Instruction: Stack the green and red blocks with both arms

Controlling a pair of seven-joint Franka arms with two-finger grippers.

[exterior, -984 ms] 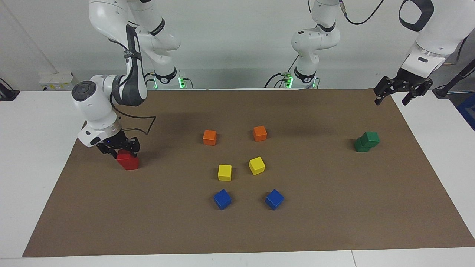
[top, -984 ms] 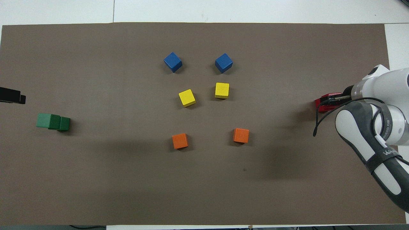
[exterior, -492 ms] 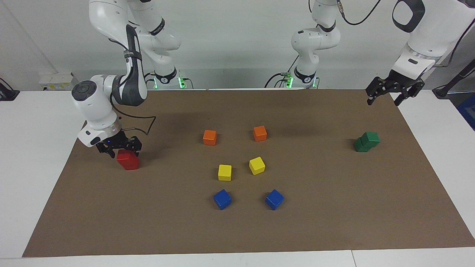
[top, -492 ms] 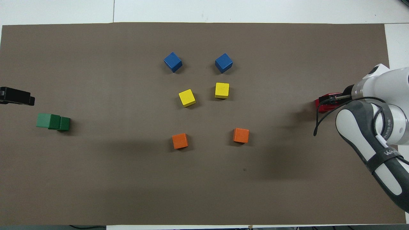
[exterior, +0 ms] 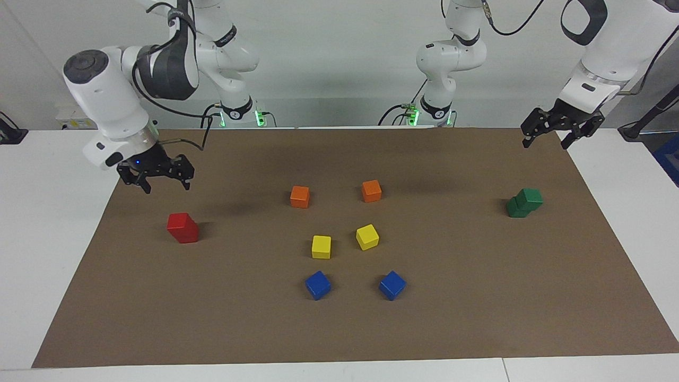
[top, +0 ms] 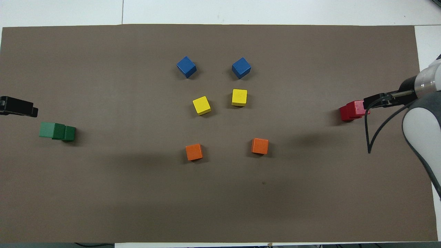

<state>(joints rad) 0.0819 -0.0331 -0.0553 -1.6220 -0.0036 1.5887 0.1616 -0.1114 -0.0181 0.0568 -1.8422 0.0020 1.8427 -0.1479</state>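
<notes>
Two red blocks (exterior: 183, 227) stand stacked on the brown mat (exterior: 477, 297) at the right arm's end, the stack (top: 351, 111) showing two offset tops from overhead. My right gripper (exterior: 165, 185) hangs open and empty in the air above the mat beside that stack; from overhead the right gripper (top: 377, 101) overlaps the stack's edge. Two green blocks (exterior: 524, 202) sit stacked at the left arm's end, the upper one shifted off centre (top: 57, 131). My left gripper (exterior: 544, 142) hovers open and empty over the mat's edge by the green stack (top: 18, 106).
In the middle of the mat lie two orange cubes (exterior: 299, 196) (exterior: 371, 191) nearest the robots, two yellow cubes (exterior: 321, 246) (exterior: 367, 236) farther out, and two blue cubes (exterior: 318, 285) (exterior: 392, 285) farthest. White table surrounds the mat.
My right gripper opened off the top red block and rose up and back from the stack. The left gripper drifted slightly inward over the mat's edge.
</notes>
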